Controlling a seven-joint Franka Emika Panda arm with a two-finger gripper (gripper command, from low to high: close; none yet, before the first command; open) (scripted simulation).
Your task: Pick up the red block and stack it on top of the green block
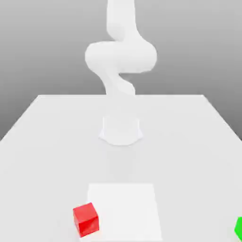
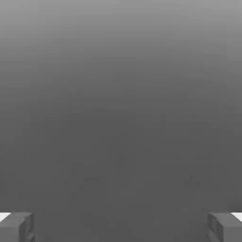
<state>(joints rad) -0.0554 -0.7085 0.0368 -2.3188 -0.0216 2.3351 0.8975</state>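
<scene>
Your red block (image 1: 86, 219) sits on the white counter (image 1: 47, 142) at the near edge, toward the exterior view's left. It's a cube, no long axis; one vertical edge faces the camera. Green block (image 1: 238, 228) well apart at the exterior view's right edge, cut off. Paler square patch (image 1: 127, 208) touches the red block. Grey backdrop. Claw (image 2: 121, 227) spread wide, nothing between its fingers (image 2: 16, 226).

One red block (image 1: 86, 219), one green block (image 1: 238, 228), one white arm (image 1: 121, 61), one worktop (image 1: 47, 137), two fingers (image 2: 17, 226).
</scene>
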